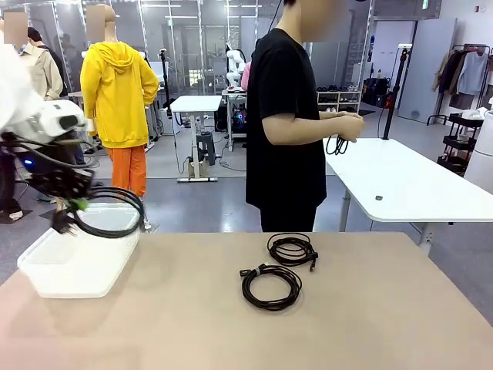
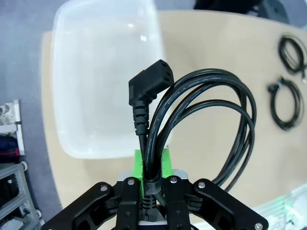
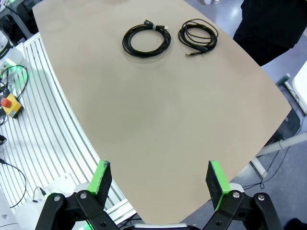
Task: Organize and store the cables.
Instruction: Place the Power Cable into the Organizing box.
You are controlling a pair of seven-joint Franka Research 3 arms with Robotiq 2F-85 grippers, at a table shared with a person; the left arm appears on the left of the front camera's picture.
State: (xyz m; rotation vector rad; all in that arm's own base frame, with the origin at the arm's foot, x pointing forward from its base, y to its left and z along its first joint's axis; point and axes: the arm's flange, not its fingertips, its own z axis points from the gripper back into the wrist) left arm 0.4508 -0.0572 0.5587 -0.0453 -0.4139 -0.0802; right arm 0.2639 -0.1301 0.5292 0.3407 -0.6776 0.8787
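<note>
My left end effector [image 2: 153,167] is clamped tight on the thick power-cord coil [image 2: 160,115], held over the clear bin's [image 2: 96,86] rim, so I want it centred and lowered inside, plug included, before letting go.

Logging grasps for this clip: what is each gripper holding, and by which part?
The left gripper is shut on the thick cable coil, pinching its bunched strands below the angled plug. The right gripper holds nothing.
</note>
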